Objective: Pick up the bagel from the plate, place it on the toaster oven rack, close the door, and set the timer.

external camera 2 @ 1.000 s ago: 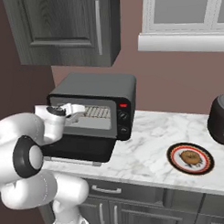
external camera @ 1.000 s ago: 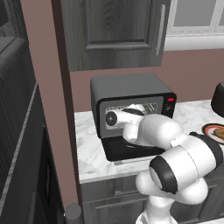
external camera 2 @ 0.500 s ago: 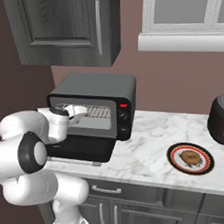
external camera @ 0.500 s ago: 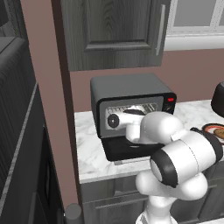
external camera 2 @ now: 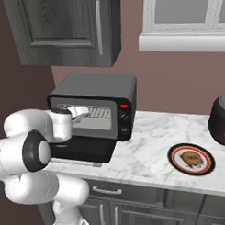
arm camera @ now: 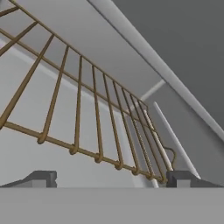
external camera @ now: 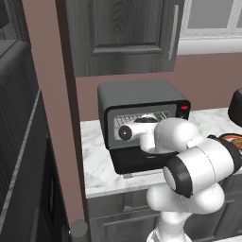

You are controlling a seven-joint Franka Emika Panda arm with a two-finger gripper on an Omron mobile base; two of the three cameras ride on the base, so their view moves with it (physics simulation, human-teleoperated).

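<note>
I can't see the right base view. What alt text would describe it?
A white robot arm reaches into an open black toaster oven, its door folded down. A bagel sits on a plate on the marble counter.

The arm hides most of the door (external camera: 137, 163) and the hand.

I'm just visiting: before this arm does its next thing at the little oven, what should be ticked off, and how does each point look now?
1. The door is folded down, oven mouth open: ok.
2. The toaster oven rack sits right in front of the hand, nothing on it: ok.
3. The gripper has its jaws wide apart, holding nothing: ok.
4. The bagel lies on the plate, not yet fetched: not ok.
5. Fingers touching the rack: cannot tell.
</note>
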